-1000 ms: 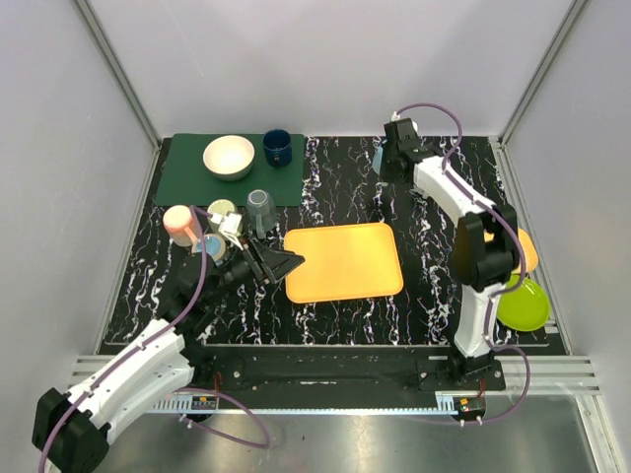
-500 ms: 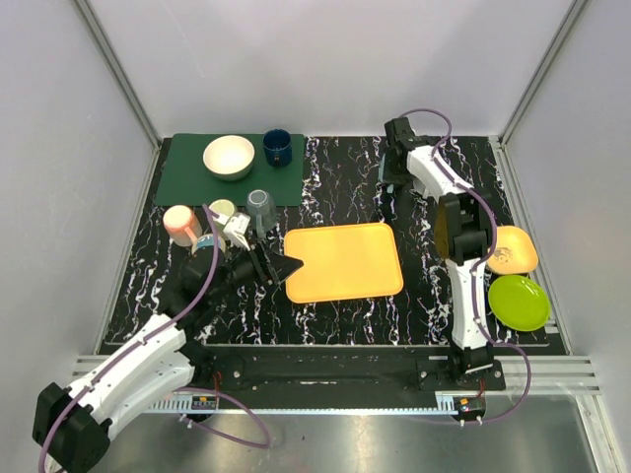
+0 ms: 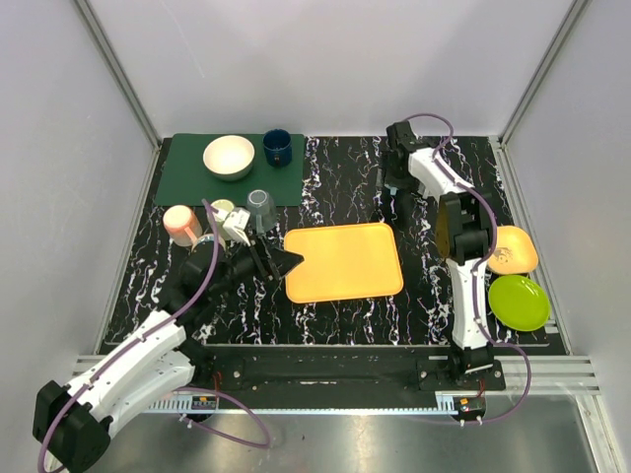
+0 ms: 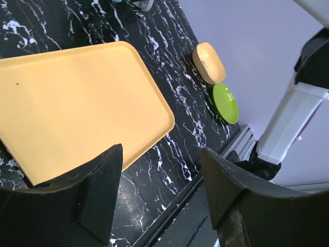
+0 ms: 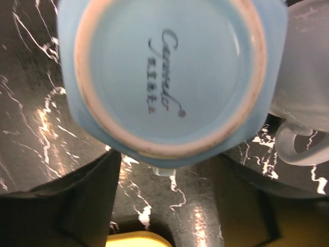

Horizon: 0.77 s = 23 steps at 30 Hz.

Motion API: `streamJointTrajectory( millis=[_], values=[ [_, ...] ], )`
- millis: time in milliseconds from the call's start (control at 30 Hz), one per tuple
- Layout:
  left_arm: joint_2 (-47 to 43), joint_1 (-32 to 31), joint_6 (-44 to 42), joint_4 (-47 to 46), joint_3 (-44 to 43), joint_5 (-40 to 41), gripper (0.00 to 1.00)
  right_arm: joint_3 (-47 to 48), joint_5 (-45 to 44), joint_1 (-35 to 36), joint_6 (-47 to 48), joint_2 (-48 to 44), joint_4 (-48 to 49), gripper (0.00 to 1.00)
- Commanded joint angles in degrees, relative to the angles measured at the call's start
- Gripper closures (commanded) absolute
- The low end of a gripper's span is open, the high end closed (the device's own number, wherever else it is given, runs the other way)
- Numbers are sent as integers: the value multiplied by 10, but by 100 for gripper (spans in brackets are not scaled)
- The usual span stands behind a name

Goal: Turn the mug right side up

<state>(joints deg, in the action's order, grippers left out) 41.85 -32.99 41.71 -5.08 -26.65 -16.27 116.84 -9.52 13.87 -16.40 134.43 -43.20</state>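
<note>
At the upper right of the overhead view, the right gripper [image 3: 390, 197] hangs directly above the pale blue ceramic mug [image 5: 169, 77], just beside a frosted white mug [image 5: 303, 67]. The blue mug's stamped base faces up, so its axis is upright but inverted. The fingers [image 5: 77, 206] flank it; they are opening to release it. The left gripper [image 4: 159, 190], spread and empty, is over the orange plastic tray [image 4: 77, 103], well apart.
</note>
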Motion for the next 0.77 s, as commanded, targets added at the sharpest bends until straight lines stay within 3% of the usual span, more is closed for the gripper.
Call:
streamJointTrajectory(
  millis=[0,67,200,367,433,533,667,733],
  values=[
    [-7,2,-17,24,-30,27,35,-36,-16,2,-20,-82,34,20],
    [-5,2,-23,43,-41,38,34,-52,-9,4,-35,-129,46,14],
    [11,1,-25,102,-84,89,26,-112,-13,25,-71,-253,96,12],
    [67,1,37,234,-150,225,17,-358,9,58,-93,-519,259,12],
    [81,2,73,279,-172,262,12,-462,18,63,-93,-619,325,8],
    [95,1,87,287,-179,267,12,-532,21,65,-85,-701,331,5],
    [69,1,36,220,-153,255,17,-575,43,72,-73,-762,317,2],
    [63,1,31,204,-154,262,12,-600,50,75,-84,-798,318,1]
  ],
)
